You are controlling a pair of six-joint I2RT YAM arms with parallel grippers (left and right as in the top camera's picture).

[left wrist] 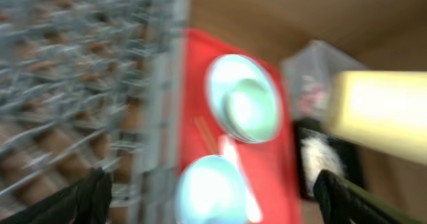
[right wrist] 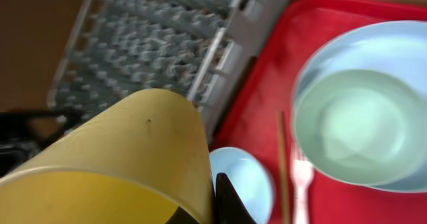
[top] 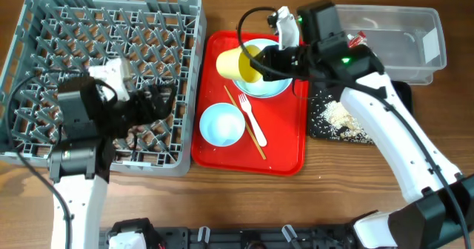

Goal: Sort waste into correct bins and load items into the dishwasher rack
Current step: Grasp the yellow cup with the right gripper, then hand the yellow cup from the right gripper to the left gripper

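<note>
Nearest the right wrist lens: small yellow cup (right wrist: 113, 164), tipped on its side, filling the lower left of that view. The right gripper (top: 261, 62) is clenched on its rim, with one dark finger (right wrist: 227, 199) showing at the cup's edge. From overhead the cup sits over the far left corner of the flat red plastic serving tray (top: 285, 141), base facing the large square grey plastic rack (top: 194, 93).

On the red tray:
- A pale blue round plate (right wrist: 347, 51) at the far end carries a pale blue-green bowl (right wrist: 360, 124), both partly under the right gripper.
- A second pale blue-green bowl (top: 222, 124) stands alone at the near left.
- A white plastic fork (top: 248, 114) and thin wooden chopsticks (top: 255, 141) lie side by side, slantwise between the bowls.

The left gripper (top: 164, 101) is over the rack's right half. The left wrist view is blurred, but the jaws stand wide apart with nothing between them.

Right of the red tray:
- A shallow black rectangular tray (top: 404, 93) holds beige crumbly food scraps (top: 337, 115).
- Behind it is a clear rectangular plastic tub (top: 415, 56). A red snack wrapper (top: 361, 38) shows at its left end, mostly hidden by the arm.

All of this rests on the wooden table (top: 222, 204).
</note>
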